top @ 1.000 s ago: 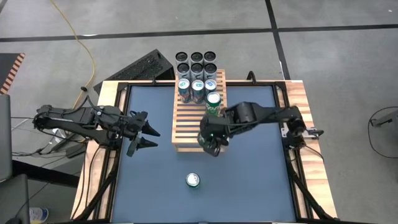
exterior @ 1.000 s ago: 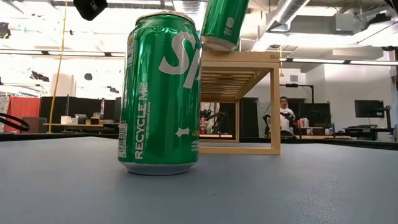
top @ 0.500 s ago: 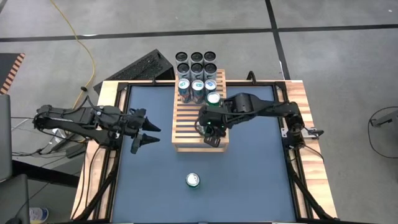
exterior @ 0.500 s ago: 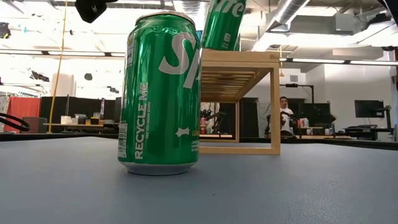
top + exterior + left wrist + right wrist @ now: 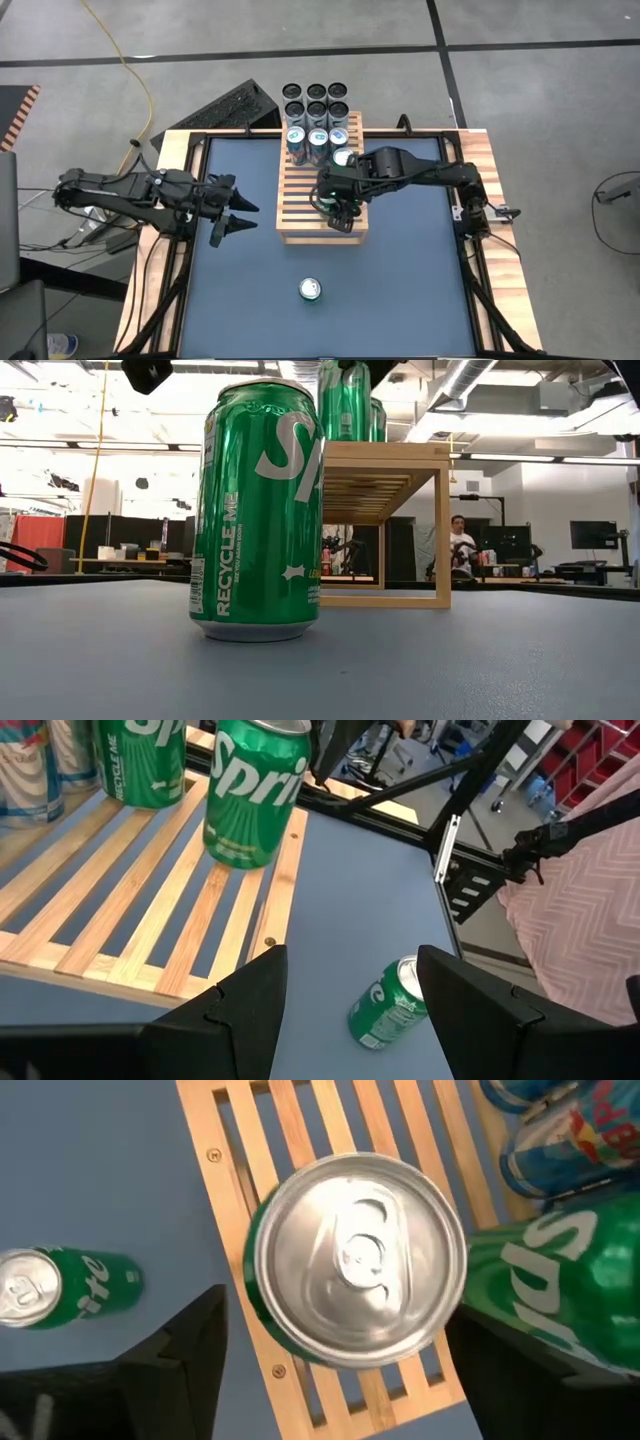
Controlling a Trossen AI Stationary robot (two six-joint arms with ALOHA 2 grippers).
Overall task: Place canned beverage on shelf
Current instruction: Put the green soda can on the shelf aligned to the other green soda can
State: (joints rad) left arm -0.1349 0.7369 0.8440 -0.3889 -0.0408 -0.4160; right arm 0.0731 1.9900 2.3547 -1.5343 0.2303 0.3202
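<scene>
The right gripper (image 5: 338, 208) hung directly above one upright green aluminium can (image 5: 355, 1260) on the light-brown wooden slatted shelf (image 5: 300, 205). Its two dark fingers (image 5: 165, 1365) stood wide apart on either side of the can, and whether they touched it cannot be told. The can's round silver top with a pull tab faced up. Just beside it on the shelf stood a second green can (image 5: 150, 760), and three blue-and-silver cans (image 5: 317, 141) stood in a row in front of six grey, dark-topped cans at the shelf's far end. One more green can (image 5: 310, 290) stood alone on the blue table (image 5: 400, 290), well apart from the shelf's near end. The left gripper (image 5: 240, 217) waited beside the shelf, its fingers apart and holding nothing.
</scene>
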